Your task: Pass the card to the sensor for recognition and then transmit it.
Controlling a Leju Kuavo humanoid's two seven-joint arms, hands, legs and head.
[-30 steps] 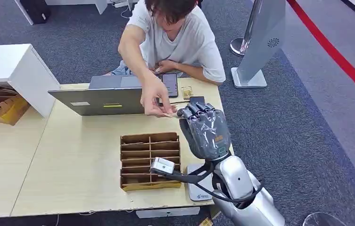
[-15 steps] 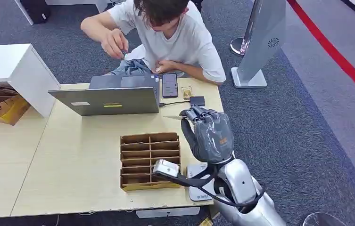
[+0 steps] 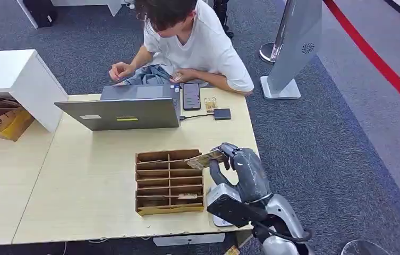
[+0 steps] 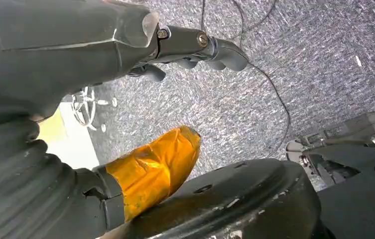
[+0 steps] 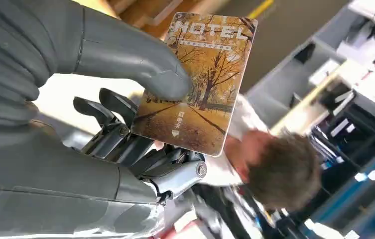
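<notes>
The pale wooden counter [image 3: 81,175] carries the things, and a person in a white T-shirt [image 3: 197,42] sits at its far side behind an open grey laptop [image 3: 120,109]. Beside the laptop lie a black phone with a lit screen [image 3: 190,95] and a small dark adapter box [image 3: 222,113] on a cable. Nearer the robot sits a brown cardboard tray split into many narrow compartments [image 3: 169,181]. Close to the counter's near right corner a white sensor pad [image 3: 220,219] peeks out from under the silver right arm. The right robot hand [image 3: 240,164] hovers above the tray's far right corner, its thick grey thumb [image 5: 130,55] pressed on the face of a hotel key card printed with golden autumn trees [image 5: 200,79], the darker fingers [image 5: 120,134] braced behind it, so the card is pinched firmly and held above the counter, touching nothing else. The left robot hand [image 4: 100,99] hangs over grey carpet [image 4: 300,59], fingers curled partly inward with nothing between them, its thumb tip wrapped in orange tape [image 4: 155,167].
</notes>
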